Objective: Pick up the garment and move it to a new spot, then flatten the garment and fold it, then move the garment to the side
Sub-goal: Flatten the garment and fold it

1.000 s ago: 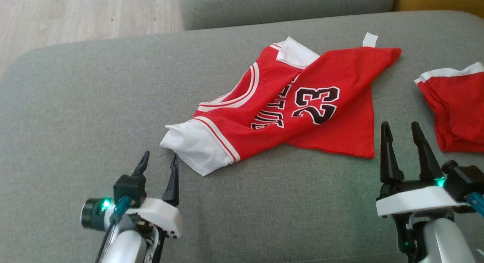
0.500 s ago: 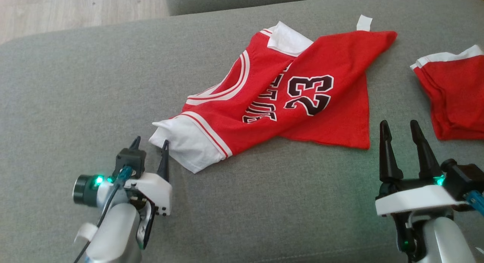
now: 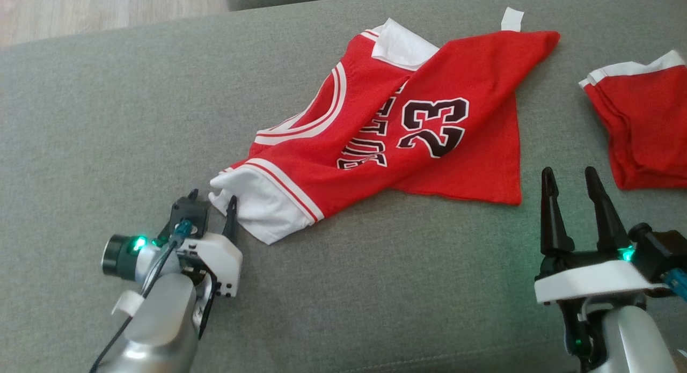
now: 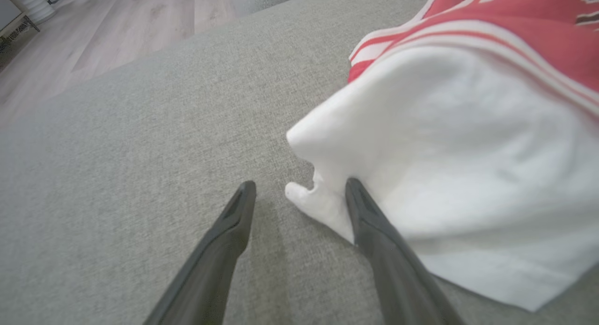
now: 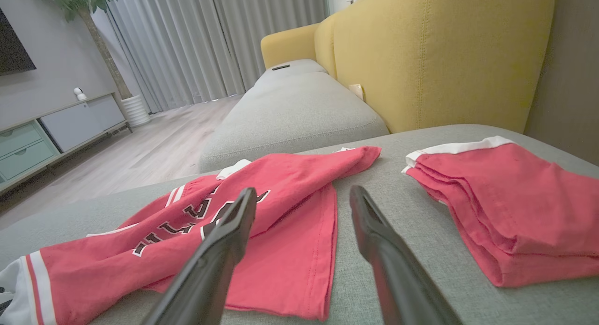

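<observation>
Red-and-white jersey — grey cushion

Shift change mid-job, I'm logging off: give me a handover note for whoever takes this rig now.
Left pincer: open, tips straddling the jersey's white sleeve corner, not gripping.
Right pincer: open, empty, near the jersey's hem.
Jersey: crumpled on the grey sofa cushion; another folded red garment lies to its right.
Done: nothing yet.
Left: grab, move, flatten, fold, set aside.

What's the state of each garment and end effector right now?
jersey: unfolded, rumpled, lying on the grey cushion.
second red garment: folded, at the right.
left end effector: open, jersey's white sleeve corner between its fingers.
right end effector: open, holding nothing, beside the jersey's hem.
</observation>
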Robot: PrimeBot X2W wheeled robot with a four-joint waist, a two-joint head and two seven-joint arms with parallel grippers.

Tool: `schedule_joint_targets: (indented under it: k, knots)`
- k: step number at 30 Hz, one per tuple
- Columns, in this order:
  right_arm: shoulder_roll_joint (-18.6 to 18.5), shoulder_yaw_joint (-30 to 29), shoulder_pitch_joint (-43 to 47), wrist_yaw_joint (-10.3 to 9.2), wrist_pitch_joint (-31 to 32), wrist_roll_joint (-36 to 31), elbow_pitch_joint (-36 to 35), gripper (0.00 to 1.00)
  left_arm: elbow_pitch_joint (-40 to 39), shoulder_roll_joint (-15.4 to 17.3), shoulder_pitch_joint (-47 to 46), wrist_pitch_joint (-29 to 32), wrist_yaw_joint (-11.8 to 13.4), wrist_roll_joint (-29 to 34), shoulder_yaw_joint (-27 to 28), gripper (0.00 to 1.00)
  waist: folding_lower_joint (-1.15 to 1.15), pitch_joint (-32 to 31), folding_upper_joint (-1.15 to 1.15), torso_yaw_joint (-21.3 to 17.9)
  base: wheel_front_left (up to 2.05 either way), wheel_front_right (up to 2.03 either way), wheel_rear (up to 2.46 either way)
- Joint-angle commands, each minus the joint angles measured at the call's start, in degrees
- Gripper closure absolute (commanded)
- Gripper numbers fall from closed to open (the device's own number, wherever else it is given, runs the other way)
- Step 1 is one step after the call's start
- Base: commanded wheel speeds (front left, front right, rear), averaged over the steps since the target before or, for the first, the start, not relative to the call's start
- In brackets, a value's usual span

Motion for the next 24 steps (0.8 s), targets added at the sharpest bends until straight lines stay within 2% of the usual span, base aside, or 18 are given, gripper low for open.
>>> schedule_joint_targets:
  k: [1, 2, 3, 4, 5, 6, 9, 14, 20, 24]
  knots:
    - [-0.3, 1.1, -2.2, 0.39, 0.2, -0.6, -2.0, 0.0, -0.1, 1.1, -2.1, 0.1, -0.3, 0.4, 1.3, 0.0, 0.0, 0.0, 0.0, 0.0, 0.0, 0.0, 0.0]
    - [-0.3, 1.0, -2.2, 0.39, 0.2, -0.6, -1.9, 0.0, 0.5, 1.0, -2.3, 0.2, -0.6, 0.4, 1.1, 0.0, 0.0, 0.0, 0.0, 0.1, 0.0, 0.0, 0.0]
    - [-0.3, 1.0, -2.3, 0.39, 0.2, -0.6, -1.9, 0.0, 1.0, 0.9, -2.5, 0.2, -0.8, 0.3, 0.9, 0.08, 0.0, 0.0, 0.0, 0.1, 0.0, 0.0, 0.0]
    - [-0.3, 0.9, -2.3, 0.39, 0.2, -0.6, -1.8, 0.0, 1.4, 0.8, -2.7, 0.1, -0.9, 0.2, 0.8, 0.29, 0.0, -0.1, 0.0, 0.2, 0.0, 0.0, 0.0]
    - [-0.3, 0.8, -2.4, 0.39, 0.2, -0.6, -1.7, 0.0, 1.7, 0.6, -2.8, 0.0, -1.0, 0.1, 0.7, 0.59, 0.0, -0.1, 0.0, 0.3, 0.0, 0.0, 0.0]
    - [-0.3, 0.7, -2.4, 0.39, 0.2, -0.7, -1.6, 0.0, 2.1, 0.5, -3.0, -0.1, -1.2, 0.0, 0.6, 1.0, 0.0, -0.2, 0.0, 0.4, 0.0, 0.0, 0.0]
    - [-0.3, 0.6, -2.6, 0.39, 0.2, -0.7, -1.4, 0.0, 2.5, 0.3, -3.2, -0.4, -1.3, -0.3, 0.4, 1.0, 0.0, -0.6, 0.0, 0.8, 0.0, 0.0, 0.0]
    - [-0.3, -0.2, -2.4, 0.39, 0.4, -0.9, -0.6, 0.0, -1.3, 0.2, -3.0, -1.1, 0.3, -1.3, 1.6, 1.0, 0.0, -1.8, 0.0, 1.7, 0.0, 0.0, 0.0]
    - [-0.3, -3.1, -2.9, 0.39, 5.1, -2.0, 5.4, 0.0, -13.2, 0.3, 0.6, -1.2, 2.3, -2.7, 4.2, 1.0, 0.0, -3.0, 0.0, 3.8, 0.0, 0.0, 0.0]
    - [-0.3, -4.5, -5.6, 0.39, 8.0, -0.4, 11.7, 0.0, -20.4, -0.1, 4.1, -1.2, 2.6, -3.0, 4.6, 1.0, 0.0, -3.5, 0.0, 5.0, 0.0, 0.0, 0.0]
